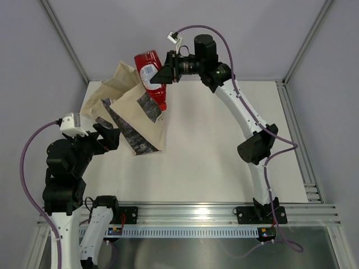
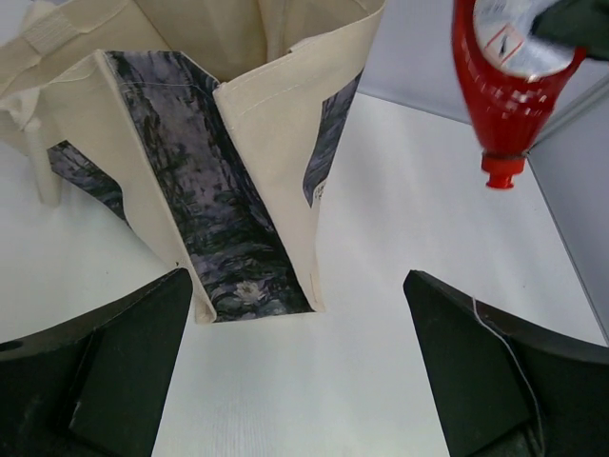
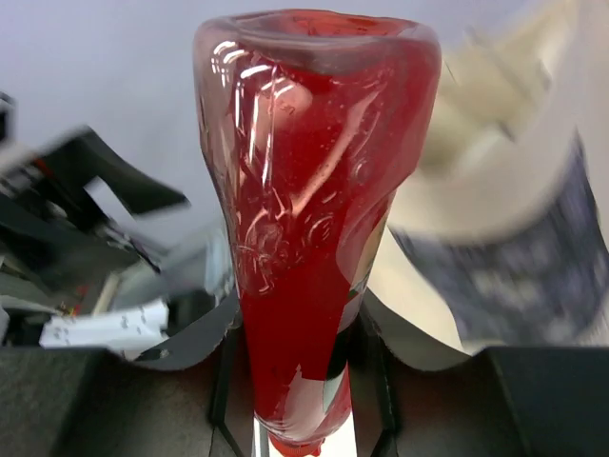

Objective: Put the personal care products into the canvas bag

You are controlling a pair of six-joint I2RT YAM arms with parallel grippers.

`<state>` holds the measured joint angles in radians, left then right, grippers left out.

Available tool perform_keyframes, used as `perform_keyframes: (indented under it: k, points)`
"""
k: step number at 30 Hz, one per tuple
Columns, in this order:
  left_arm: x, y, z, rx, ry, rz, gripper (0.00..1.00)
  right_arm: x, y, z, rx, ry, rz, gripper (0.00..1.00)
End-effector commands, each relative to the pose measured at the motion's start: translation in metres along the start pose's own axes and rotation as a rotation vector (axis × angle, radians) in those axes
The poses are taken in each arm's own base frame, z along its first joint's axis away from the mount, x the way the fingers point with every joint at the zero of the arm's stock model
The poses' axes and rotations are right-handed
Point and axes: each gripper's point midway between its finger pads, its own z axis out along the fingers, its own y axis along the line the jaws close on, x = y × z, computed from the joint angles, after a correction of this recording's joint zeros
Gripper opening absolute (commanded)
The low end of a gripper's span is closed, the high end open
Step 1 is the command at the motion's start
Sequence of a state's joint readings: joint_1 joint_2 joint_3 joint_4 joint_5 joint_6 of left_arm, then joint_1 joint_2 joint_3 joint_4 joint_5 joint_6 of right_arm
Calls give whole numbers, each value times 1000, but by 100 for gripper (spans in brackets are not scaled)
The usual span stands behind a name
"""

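Observation:
The red bottle [image 1: 151,75] hangs cap down in the air by the canvas bag's [image 1: 137,115] far right side. My right gripper [image 1: 170,71] is shut on its body. In the right wrist view the bottle [image 3: 304,228] fills the middle between my gripper's [image 3: 303,381] jaws, with the bag [image 3: 514,238] blurred at right. The bag stands on the table with its mouth open, dark printed panels on its sides [image 2: 205,181]. My left gripper [image 1: 110,138] is open and empty just near-left of the bag; in its own view [image 2: 300,376] the bottle [image 2: 504,86] shows at top right. The other bottles are out of view.
The white table [image 1: 224,162] is bounded by grey walls and an aluminium frame rail [image 1: 297,134] on the right. The bag's cloth handles [image 2: 43,143] hang at its left side. The arm bases sit on the near rail [image 1: 190,216].

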<state>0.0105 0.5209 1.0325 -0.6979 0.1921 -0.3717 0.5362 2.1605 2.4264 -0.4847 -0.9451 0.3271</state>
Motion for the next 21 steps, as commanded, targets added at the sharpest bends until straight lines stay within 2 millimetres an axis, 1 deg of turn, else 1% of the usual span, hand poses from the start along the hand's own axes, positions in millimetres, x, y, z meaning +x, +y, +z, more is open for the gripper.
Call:
perform_keyframes:
  k: [1, 2, 3, 4, 5, 6, 7, 8, 9, 10, 12, 13, 14, 15, 16, 17, 18, 19, 20, 21]
  points:
    - [-13, 6, -15, -54, -58, 25, 99, -63, 44, 21, -106, -208, 8, 0]
    - [-13, 7, -18, -65, -64, 22, 99, -77, 59, 27, -115, -264, 16, 0]
    - [-14, 7, -20, -67, -67, 21, 99, -85, 64, 32, -127, -305, 0, 0]
    - [-15, 7, -21, -68, -68, 19, 99, -87, 59, 41, -120, -331, 12, 0]
    - [-13, 8, -23, -77, -61, 16, 99, -102, 68, 45, -109, -403, 15, 0]
    - [-14, 8, -24, -78, -58, 16, 99, -111, 72, 46, -117, -457, -4, 0]
    - [-14, 8, -26, -81, -56, 15, 99, -118, 70, 50, -116, -504, -9, 0]
    - [-14, 8, -28, -89, -51, 14, 99, -131, 69, 49, -85, -584, -14, 0]
    - [-13, 8, -30, -92, -49, 11, 99, -139, 77, 50, -94, -637, -39, 0]
    - [-12, 8, -32, -93, -46, 9, 99, -147, 67, 52, -60, -698, -31, 0]
    - [-11, 8, -37, -99, -43, 3, 99, -161, 72, 46, -61, -791, -68, 0]
    - [-10, 9, -38, -104, -40, -4, 99, -161, 68, 52, -45, -813, -65, 0]
    - [-8, 10, -41, -112, -35, -6, 99, -168, 63, 48, -14, -869, -72, 0]
    - [-8, 10, -42, -112, -32, -8, 99, -173, 64, 45, -18, -908, -92, 0]
    - [-7, 10, -43, -116, -29, -10, 99, -171, 59, 51, -5, -921, -93, 0]
    - [-4, 11, -45, -124, -19, -12, 99, -176, 54, 47, 39, -968, -110, 0]
    - [-6, 11, -47, -125, -20, -12, 99, -179, 54, 46, 43, -1002, -119, 0]
    - [-5, 10, -47, -123, -13, -9, 99, -178, 52, 48, 52, -1019, -127, 0]
    - [-4, 10, -48, -126, -4, -9, 99, -177, 49, 51, 84, -1022, -172, 0]
    - [-7, 10, -50, -127, -9, -2, 99, -176, 50, 53, 93, -1026, -202, 0]
